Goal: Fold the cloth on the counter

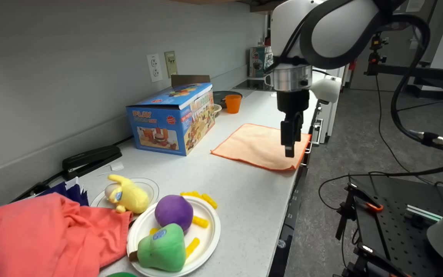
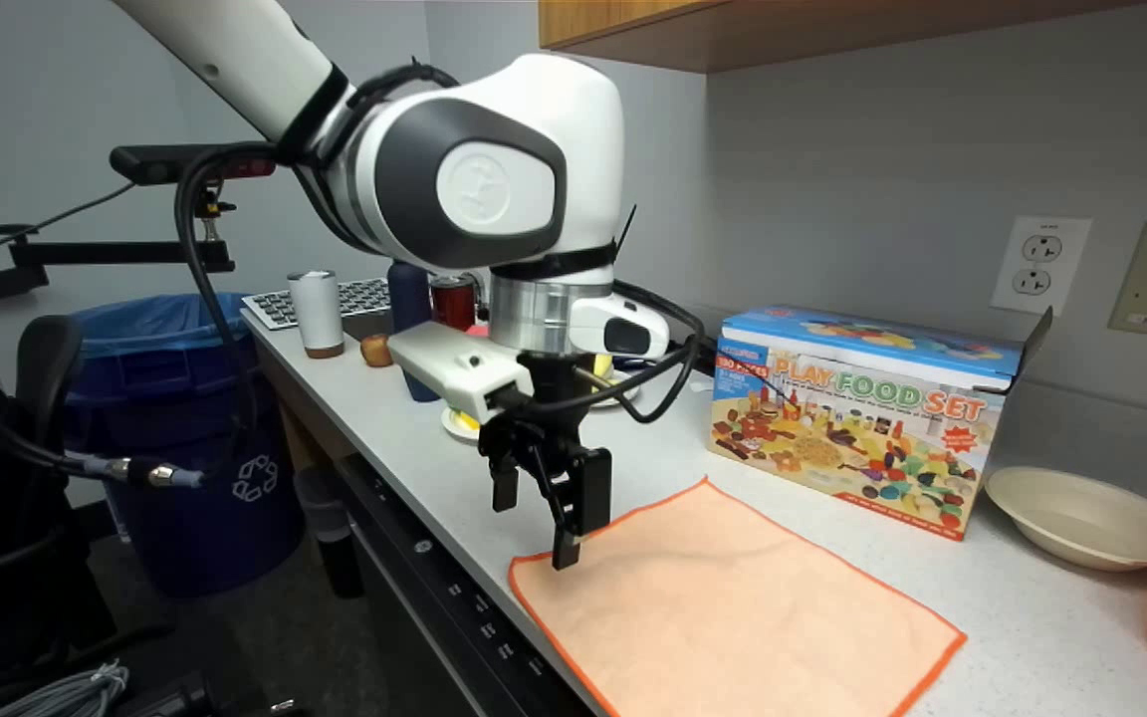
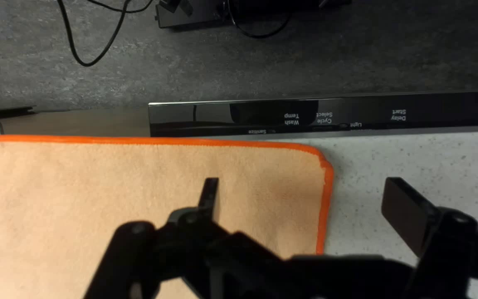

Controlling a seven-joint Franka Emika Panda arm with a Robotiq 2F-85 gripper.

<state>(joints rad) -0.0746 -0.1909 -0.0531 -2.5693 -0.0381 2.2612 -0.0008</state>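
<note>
A kitchen, shown by its long, pale grey-white worktop (image 1: 240,196); glossy black dishwasher panel (image 3: 326,115) lettered "Wash Temp"; flat black cooktop (image 1: 251,85); golden-brown wooden overhead cabinet (image 2: 733,38).

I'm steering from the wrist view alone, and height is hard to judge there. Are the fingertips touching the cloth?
Observer: No. Seen from outside, the gripper hovers clear of the cloth.
Operator: My picture cuts it off at the bottom. Is the rest folded?
Observer: No, in an exterior view all of it that shows lies spread out on the counter.
Operator: Anything tall close by?
Observer: Yes, the Play Food Set box stands beside the cloth, not touching it, nearer the wall.
</note>
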